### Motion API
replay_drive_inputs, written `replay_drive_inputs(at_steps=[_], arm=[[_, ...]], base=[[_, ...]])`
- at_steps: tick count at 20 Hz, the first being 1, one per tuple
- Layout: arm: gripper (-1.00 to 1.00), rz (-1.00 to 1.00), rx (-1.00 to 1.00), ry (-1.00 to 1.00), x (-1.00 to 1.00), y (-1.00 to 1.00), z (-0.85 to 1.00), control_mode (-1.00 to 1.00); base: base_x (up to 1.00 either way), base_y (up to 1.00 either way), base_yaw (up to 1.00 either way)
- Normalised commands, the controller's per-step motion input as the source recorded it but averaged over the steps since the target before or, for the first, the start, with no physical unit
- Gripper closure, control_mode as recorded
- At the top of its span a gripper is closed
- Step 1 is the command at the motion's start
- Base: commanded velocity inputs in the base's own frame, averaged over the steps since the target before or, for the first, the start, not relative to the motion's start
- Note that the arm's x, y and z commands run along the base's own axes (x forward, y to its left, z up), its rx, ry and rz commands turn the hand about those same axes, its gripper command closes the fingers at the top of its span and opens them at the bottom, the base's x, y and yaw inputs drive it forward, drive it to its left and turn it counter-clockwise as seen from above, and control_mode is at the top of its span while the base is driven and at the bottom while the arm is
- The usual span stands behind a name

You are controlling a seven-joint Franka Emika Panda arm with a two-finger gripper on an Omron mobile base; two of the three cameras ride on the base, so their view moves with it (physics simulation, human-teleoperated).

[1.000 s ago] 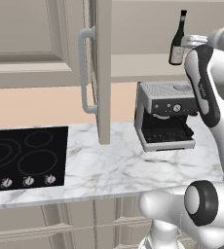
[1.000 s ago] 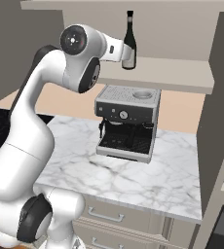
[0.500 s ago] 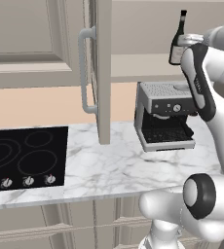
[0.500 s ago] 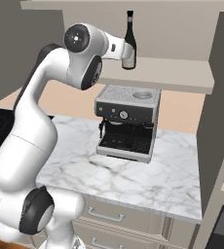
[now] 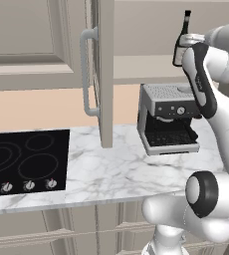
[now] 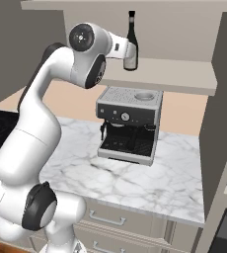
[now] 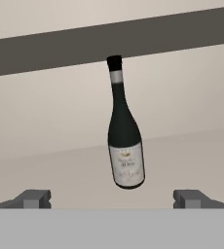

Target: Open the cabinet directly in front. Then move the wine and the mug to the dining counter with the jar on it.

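Note:
The cabinet stands open, its door swung out edge-on with the curved silver handle facing left. The wine, a dark bottle with a pale label, stands upright on the cabinet's lower shelf. It also appears as the wine and the wine. My gripper is open, level with the bottle's middle and just short of it, one fingertip on each side and neither touching. From the base views the gripper sits right at the bottle. The mug, the dining counter and the jar are out of view.
A grey espresso machine stands on the marble counter directly under the shelf. A black cooktop lies to the left. The open door hangs over the counter's middle. A tall cabinet side walls the right.
The arm's upper links have shifted slightly and the hand has edged closer to the bottle. The bottle has not moved and the jaws stay open.

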Motion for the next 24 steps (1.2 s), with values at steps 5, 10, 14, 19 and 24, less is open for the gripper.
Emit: replay_drive_inputs(at_steps=[5, 10, 14, 19, 24], arm=[[-1.0, 0.0, 0.0, 0.0, 0.19, -0.05, 0.0, -1.0], [-1.0, 0.0, 0.0, 0.0, 0.22, -0.04, 0.0, -1.0], [-1.0, 0.0, 0.0, 0.0, 0.26, -0.01, 0.0, -1.0], [-1.0, 0.0, 0.0, 0.0, 0.24, -0.03, 0.0, -1.0], [-1.0, 0.01, 0.0, 0.0, 0.2, -0.07, 0.0, -1.0]], base=[[0.0, 0.0, 0.0], [0.0, 0.0, 0.0], [0.0, 0.0, 0.0], [0.0, 0.0, 0.0], [0.0, 0.0, 0.0]])
